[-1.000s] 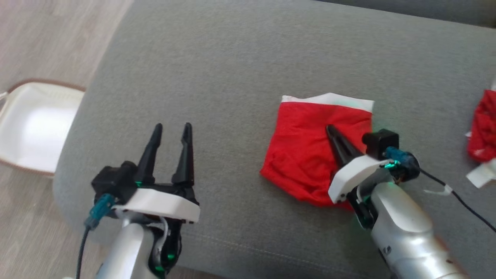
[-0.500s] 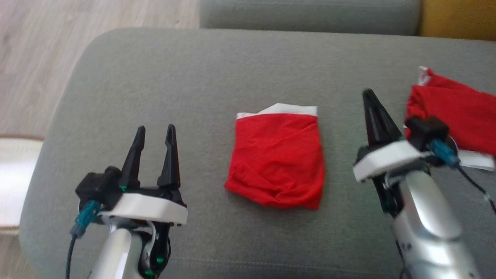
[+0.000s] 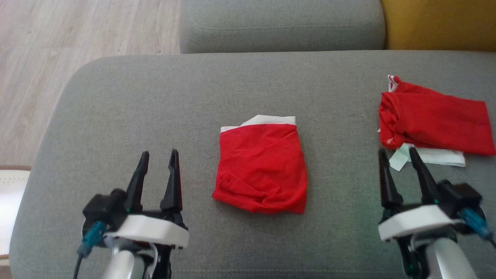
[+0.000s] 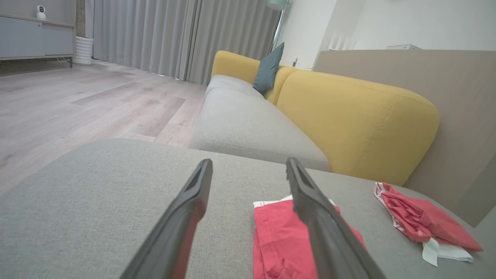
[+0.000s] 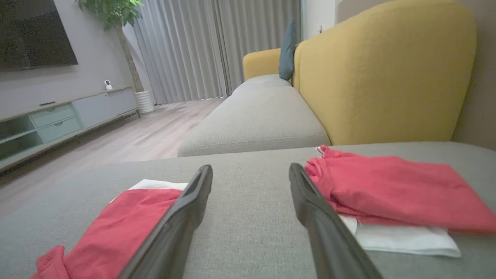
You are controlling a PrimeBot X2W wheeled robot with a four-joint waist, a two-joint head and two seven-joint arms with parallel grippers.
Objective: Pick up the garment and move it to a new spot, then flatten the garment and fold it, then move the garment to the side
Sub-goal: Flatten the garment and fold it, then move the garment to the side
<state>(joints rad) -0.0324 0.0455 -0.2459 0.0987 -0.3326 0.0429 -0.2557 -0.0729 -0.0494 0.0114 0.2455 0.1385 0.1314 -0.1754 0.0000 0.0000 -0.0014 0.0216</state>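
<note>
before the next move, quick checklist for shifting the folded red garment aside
1. Left gripper open, holding nothing: ok
2. Right gripper open, holding nothing: ok
3. Folded red garment lies between the grippers, untouched: ok
4. Fold is tidy: not ok, lower edge bunched
5. Second red garment lies apart from it: ok
6. Grey cushion has room on the left for a landing spot: ok

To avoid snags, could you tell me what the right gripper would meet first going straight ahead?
Likely the white cloth under the right-hand red garment, just beyond the right gripper; height is unclear.
</note>
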